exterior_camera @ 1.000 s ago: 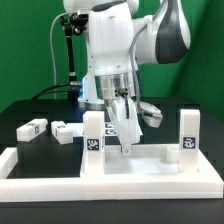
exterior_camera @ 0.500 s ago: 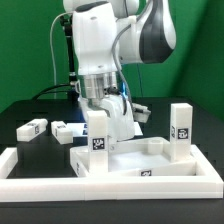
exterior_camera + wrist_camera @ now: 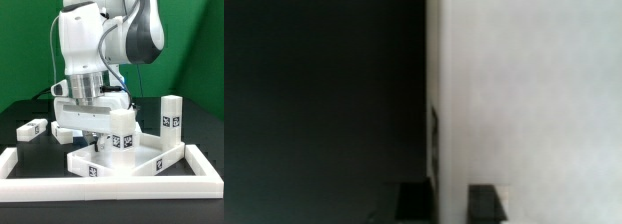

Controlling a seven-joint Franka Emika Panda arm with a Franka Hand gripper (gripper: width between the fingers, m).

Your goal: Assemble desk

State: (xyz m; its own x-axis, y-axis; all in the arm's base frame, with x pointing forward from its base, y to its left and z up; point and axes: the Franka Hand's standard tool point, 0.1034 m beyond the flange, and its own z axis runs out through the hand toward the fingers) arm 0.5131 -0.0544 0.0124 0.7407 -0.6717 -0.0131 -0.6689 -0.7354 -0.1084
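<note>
The white desk top [image 3: 146, 161] lies upside down on the table, turned at an angle, its rim facing up. Two square legs stand upright on it, one at the far right corner [image 3: 169, 113] and one at the front corner. My gripper [image 3: 97, 140] reaches down at the panel's left side and is shut on its rim. In the wrist view the two dark fingertips [image 3: 486, 201] straddle the edge of the white panel [image 3: 526, 100], with my gripper [image 3: 450, 202] at that edge. Two loose legs lie on the table at the exterior view's left [image 3: 32, 128] [image 3: 63, 131].
A long low white border bar [image 3: 110, 190] runs along the front and another [image 3: 10, 158] stands at the left. Dark table and a green backdrop lie behind. Black cables hang behind the arm.
My gripper has swung toward the exterior view's left, and the desk top has turned with it. The right-hand leg has shifted left and the panel now sits at an angle.
</note>
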